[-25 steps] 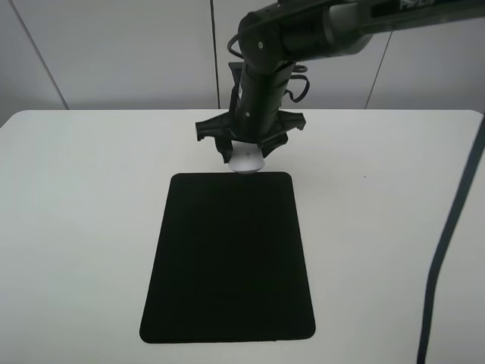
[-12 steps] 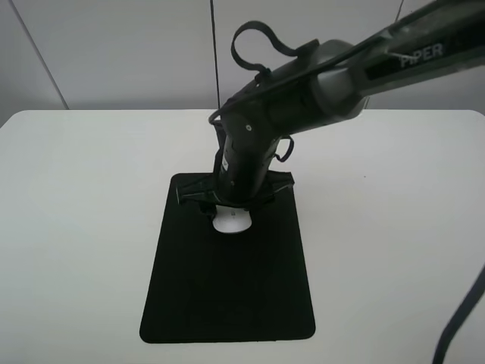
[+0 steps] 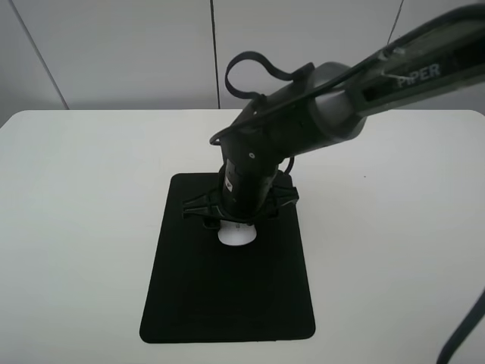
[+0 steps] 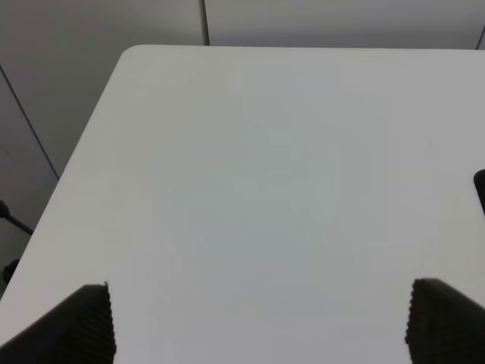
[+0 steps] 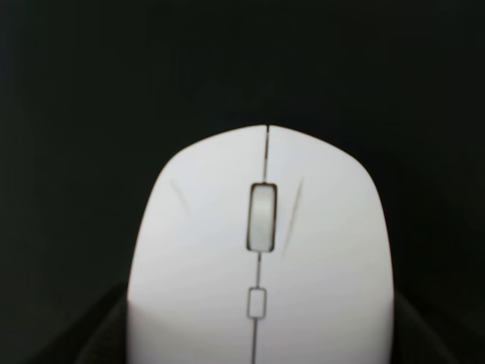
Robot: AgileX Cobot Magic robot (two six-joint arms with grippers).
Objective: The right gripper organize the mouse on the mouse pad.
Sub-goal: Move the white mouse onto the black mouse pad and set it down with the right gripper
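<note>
**Now: mouse clamped over far half of mouse pad**

The mouse is seen roughly centred across the pad's width. Contact with the pad cannot be told. Both its sides are clamped by the fingers of the right gripper. Black pad is shown all round the mouse in the right wrist view. The pad's near half lies uncovered, and every pad edge is bordered by white counter. The mouse's long axis is lined up between the fingers, scroll-wheel end pointed away from the wrist camera. On the left gripper, the fingers are held wide apart above bare counter.
</note>
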